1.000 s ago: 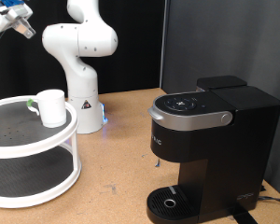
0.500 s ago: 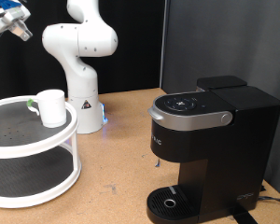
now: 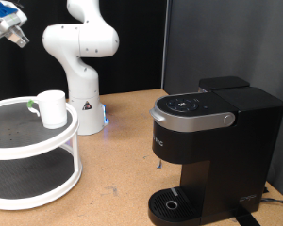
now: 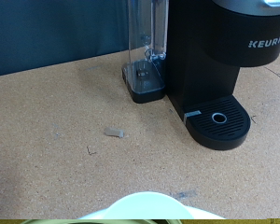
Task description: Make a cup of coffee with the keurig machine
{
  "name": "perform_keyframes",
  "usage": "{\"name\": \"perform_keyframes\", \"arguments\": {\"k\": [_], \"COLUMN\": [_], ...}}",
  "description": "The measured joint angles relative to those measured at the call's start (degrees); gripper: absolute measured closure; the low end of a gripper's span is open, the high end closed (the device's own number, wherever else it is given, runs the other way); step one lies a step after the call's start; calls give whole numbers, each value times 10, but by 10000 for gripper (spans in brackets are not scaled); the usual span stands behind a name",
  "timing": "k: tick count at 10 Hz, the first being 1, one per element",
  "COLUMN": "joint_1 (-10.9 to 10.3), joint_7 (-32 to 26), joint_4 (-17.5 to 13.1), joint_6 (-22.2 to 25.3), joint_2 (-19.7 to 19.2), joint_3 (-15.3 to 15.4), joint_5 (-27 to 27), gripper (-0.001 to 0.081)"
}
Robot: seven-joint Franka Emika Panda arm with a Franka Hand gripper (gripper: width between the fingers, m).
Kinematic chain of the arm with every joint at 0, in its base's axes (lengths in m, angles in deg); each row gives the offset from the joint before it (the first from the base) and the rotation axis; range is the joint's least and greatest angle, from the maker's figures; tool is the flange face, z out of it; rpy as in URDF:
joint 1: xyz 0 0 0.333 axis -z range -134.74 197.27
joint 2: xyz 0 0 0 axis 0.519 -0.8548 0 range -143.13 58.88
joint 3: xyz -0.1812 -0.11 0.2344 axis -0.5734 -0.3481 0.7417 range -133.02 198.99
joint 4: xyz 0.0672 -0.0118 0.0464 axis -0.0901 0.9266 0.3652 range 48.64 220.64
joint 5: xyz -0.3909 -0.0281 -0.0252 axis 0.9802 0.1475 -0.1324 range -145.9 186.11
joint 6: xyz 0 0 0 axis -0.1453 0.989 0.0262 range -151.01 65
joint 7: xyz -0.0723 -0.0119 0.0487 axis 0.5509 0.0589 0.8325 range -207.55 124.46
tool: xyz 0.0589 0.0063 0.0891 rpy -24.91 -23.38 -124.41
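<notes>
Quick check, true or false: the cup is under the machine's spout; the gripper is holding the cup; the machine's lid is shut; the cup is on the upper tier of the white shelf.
1. The cup is under the spout of the machine. False: the drip tray is bare.
2. The gripper holds the cup. False: it is high at the exterior view's top left, apart from the cup.
3. The lid is shut. True.
4. The cup is on the upper tier of the shelf. True.
</notes>
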Motion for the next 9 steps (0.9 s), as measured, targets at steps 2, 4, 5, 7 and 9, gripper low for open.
{"name": "perform_keyframes", "arguments": {"k": [2, 4, 5, 7, 9], "joint_1": [-3, -4, -4, -4, -4], "joint_7": [-6, -17, -19, -19, -19], "joint_4": [-1, -4, -5, -6, -6], "joint_6": [-5, -5, -4, -4, -4], "joint_2": [-9, -10, -10, -10, -10], "joint_3": [-1, -3, -4, -4, -4], "joint_5": [0, -2, -2, -2, -3], "gripper": [805, 805, 805, 805, 805]}}
